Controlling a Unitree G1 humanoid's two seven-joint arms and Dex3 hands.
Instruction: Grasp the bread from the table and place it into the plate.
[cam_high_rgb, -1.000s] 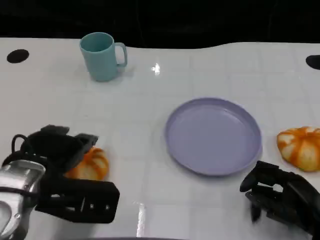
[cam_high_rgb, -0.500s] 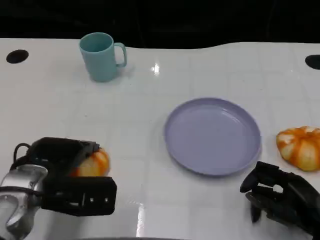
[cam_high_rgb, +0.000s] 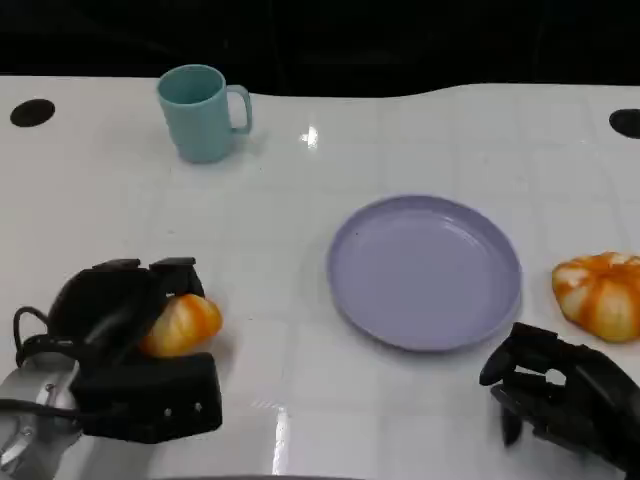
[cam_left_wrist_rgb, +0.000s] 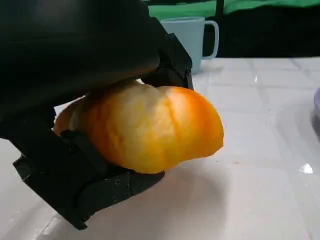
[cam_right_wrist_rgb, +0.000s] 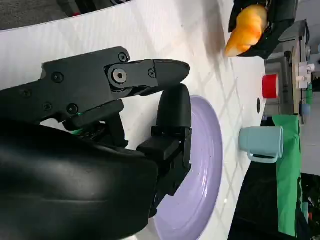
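I get bright, even overhead light on the white table, with small glare spots at far centre and near the front edge. Shadows are soft (faint one under the plate). Background beyond the table is nearly black. Left wrist view: the bread is slightly soft, its top not blown out. Head view mildly grainy.

**A staged robot test bench, not a kitchen**

The setting looked like a lab. The glossy white tabletop had black round holes at its edges and stood against a dark backdrop. In the right wrist view, green cloth hung beyond it, with grey equipment shelving and a small red cylindrical container nearby. A teal plastic mug and a round lavender plastic plate sat apart like props.
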